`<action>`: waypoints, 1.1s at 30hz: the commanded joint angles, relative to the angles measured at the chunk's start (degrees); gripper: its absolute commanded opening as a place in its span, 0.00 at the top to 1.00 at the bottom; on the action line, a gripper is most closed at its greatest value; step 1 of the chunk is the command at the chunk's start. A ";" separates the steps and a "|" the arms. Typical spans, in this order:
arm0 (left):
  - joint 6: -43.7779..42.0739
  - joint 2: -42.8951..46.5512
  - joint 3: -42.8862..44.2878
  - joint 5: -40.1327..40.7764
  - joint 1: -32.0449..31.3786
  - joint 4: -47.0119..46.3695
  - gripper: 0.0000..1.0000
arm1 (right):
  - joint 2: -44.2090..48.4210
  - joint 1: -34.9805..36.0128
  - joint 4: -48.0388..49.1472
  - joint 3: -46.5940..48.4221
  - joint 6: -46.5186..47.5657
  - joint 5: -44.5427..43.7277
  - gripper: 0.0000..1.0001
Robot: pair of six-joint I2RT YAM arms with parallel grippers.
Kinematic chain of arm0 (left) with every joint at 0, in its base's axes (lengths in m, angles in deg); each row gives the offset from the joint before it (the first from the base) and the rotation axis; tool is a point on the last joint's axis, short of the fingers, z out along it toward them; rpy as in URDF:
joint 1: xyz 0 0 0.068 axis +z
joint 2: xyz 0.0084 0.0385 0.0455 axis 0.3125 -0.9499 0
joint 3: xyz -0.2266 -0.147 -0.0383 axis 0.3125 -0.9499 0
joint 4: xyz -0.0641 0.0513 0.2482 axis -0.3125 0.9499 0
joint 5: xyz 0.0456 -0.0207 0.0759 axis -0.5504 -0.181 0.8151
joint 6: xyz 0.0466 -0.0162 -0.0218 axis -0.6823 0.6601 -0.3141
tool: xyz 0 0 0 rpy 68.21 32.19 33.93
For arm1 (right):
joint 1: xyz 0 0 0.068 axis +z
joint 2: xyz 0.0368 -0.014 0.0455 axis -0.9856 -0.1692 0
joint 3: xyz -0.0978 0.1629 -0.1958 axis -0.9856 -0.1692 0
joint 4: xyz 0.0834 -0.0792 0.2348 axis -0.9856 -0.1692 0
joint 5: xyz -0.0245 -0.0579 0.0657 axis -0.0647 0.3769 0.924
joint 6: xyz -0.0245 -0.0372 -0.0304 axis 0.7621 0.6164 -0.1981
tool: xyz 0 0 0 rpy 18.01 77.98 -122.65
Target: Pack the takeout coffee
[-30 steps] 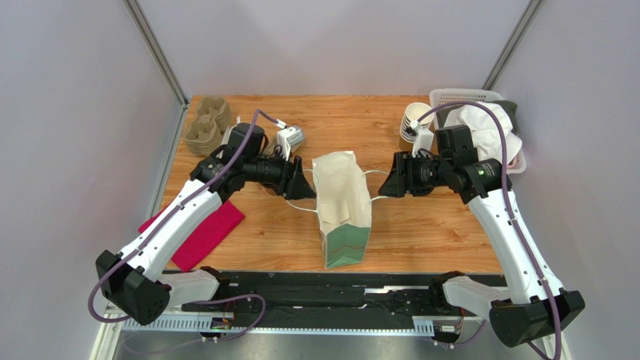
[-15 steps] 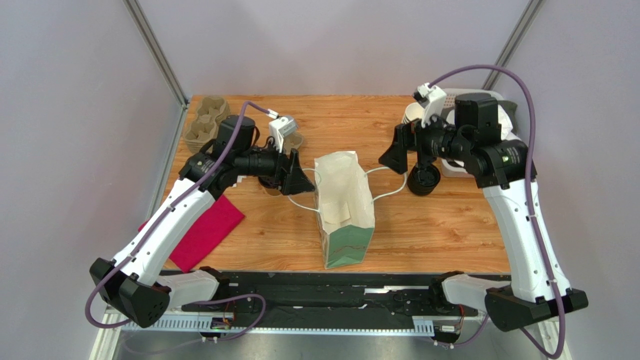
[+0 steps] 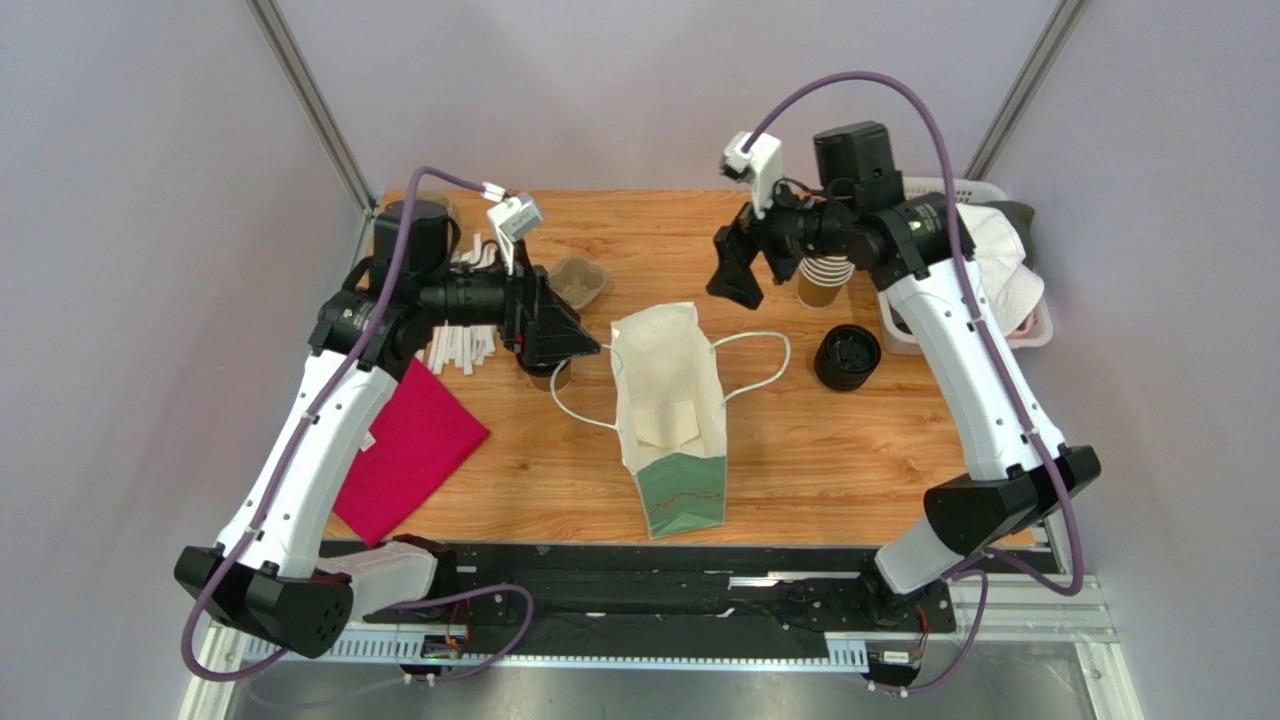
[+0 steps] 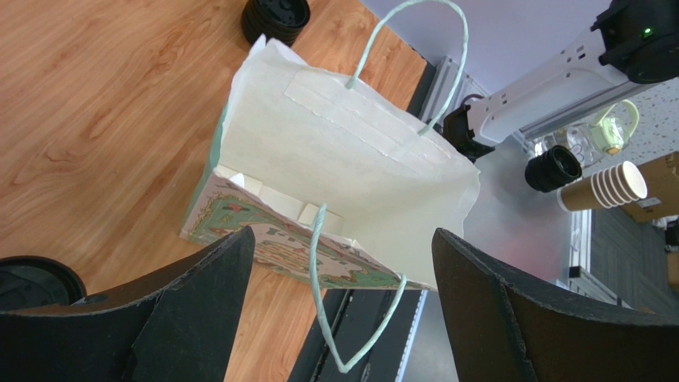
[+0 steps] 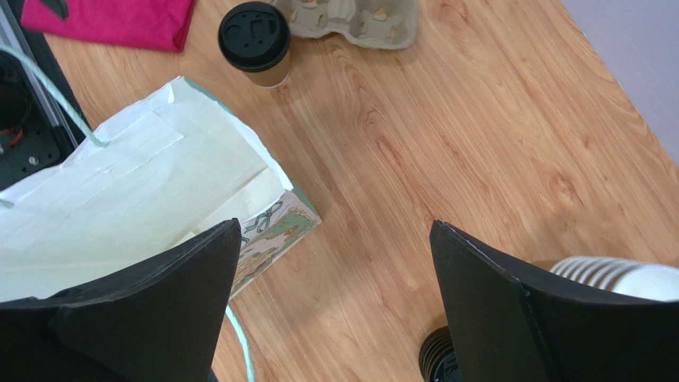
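The takeout coffee (image 5: 255,44), a brown paper cup with a black lid, stands upright on the wood left of the paper bag. Its lid (image 4: 32,280) shows at the lower left of the left wrist view. From above it is mostly hidden under my left gripper (image 3: 579,338). The bag (image 3: 669,398) stands mid-table with its mouth open and both handles hanging loose. My left gripper (image 4: 343,235) is open beside the bag's left face, with a handle loop (image 4: 319,278) dangling free in front of it. My right gripper (image 3: 739,278) is open and empty, raised behind the bag (image 5: 143,183).
A stack of black lids (image 3: 846,357) and a stack of lidless paper cups (image 3: 824,270) stand right of the bag. A white basket (image 3: 1037,323) of cloth fills the back right corner. A magenta cloth (image 3: 413,450), white sticks (image 3: 458,348) and pulp carriers (image 5: 351,16) lie left.
Both grippers have opened wide and let go of the bag's handles, which now hang slack. The right arm rose and swung toward the back; the left arm pulled back to the left.
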 commanded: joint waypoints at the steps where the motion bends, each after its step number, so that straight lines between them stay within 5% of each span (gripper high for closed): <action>1: -2.60 1.23 4.63 -6.86 5.38 -0.08 0.09 | -1.33 5.43 0.86 2.23 9.29 -3.10 0.07; 9: -9.97 -3.50 7.26 -6.42 15.24 5.63 0.09 | -6.43 10.45 -0.54 5.57 12.90 -4.15 0.11; 20: -11.12 -4.04 1.64 -3.70 15.25 6.07 0.09 | -11.18 16.16 -1.68 9.87 16.32 -7.49 0.19; 27: -18.59 -9.83 8.14 8.40 15.34 10.03 0.07 | -13.12 18.01 -4.06 8.48 21.24 -10.65 0.28; 33: -20.54 -19.06 15.44 19.22 15.51 10.21 0.09 | -13.29 18.19 -3.18 5.66 22.04 -13.73 0.55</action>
